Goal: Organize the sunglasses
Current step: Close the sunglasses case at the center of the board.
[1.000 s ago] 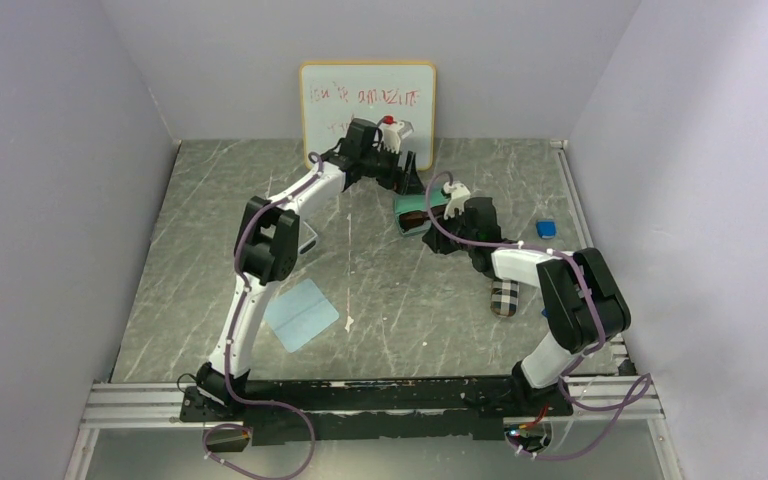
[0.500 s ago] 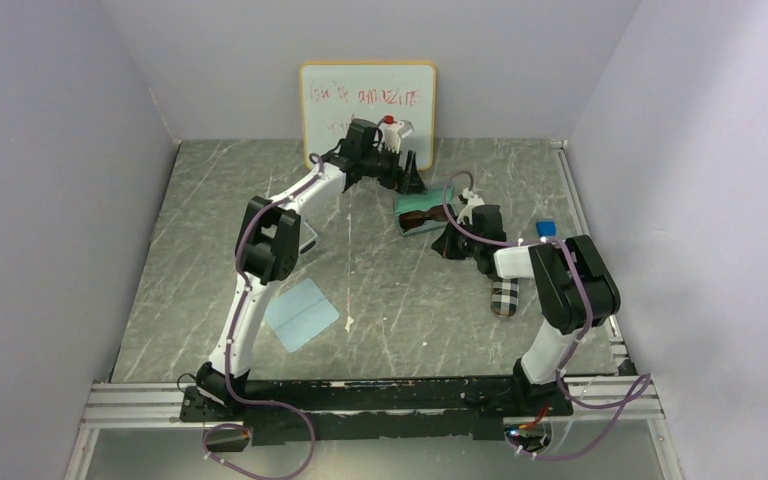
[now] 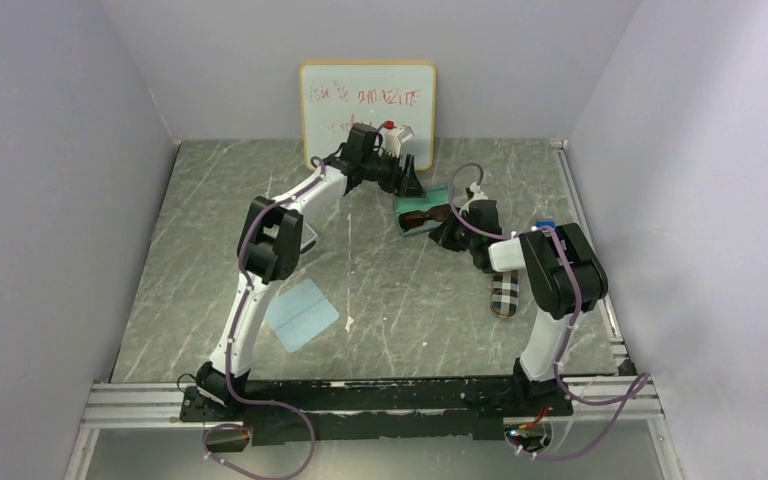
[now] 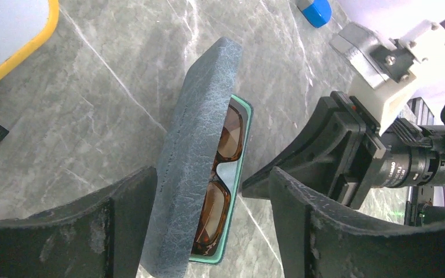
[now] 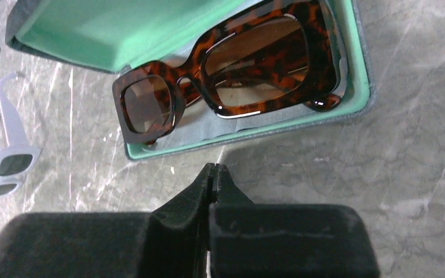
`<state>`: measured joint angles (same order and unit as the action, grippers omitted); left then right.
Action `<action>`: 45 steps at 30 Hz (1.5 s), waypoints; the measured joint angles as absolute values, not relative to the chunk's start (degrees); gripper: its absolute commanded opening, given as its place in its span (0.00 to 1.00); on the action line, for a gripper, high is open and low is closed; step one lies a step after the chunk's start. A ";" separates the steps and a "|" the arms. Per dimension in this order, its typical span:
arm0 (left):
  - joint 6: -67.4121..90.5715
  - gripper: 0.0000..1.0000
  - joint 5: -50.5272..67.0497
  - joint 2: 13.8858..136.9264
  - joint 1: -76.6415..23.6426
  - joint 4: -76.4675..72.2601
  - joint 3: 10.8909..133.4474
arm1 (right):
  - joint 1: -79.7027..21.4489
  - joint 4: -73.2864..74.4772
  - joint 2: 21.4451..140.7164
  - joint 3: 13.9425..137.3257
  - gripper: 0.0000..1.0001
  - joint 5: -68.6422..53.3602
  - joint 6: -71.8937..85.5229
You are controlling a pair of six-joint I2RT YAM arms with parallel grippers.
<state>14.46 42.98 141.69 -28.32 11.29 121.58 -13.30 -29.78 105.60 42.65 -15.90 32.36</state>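
The brown sunglasses (image 5: 226, 69) lie lengthwise in the open case (image 5: 121, 29) just beyond my right hand (image 5: 213, 174), pinched shut and empty, while my left hand (image 4: 213, 174) gapes wide astride the raised lid (image 4: 200, 133).

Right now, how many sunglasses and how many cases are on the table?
Sunglasses: 2, the brown pair and the white pair.
Cases: 2, the grey-blue case and the plaid case.
Total: 4.
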 measured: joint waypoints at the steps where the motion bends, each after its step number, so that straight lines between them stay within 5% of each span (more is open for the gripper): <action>1: 14.52 0.70 43.20 141.69 -28.32 11.14 121.45 | -13.28 -30.26 106.10 42.96 0.00 -15.73 32.95; 15: 15.33 0.58 43.83 141.71 -28.29 10.41 121.14 | -12.95 -32.23 107.70 43.79 0.00 -15.51 35.22; 40: 22.15 0.60 46.98 146.17 -26.92 6.15 123.11 | -12.51 -33.56 108.53 43.94 0.00 -16.69 35.20; 45: 23.44 0.50 47.13 146.17 -26.63 5.61 123.26 | -12.51 -33.89 108.75 44.01 0.00 -16.86 35.20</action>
<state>23.44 47.13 146.17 -26.63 5.61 123.26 -12.51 -33.89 108.75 44.01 -16.86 35.20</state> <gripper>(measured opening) 0.541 0.008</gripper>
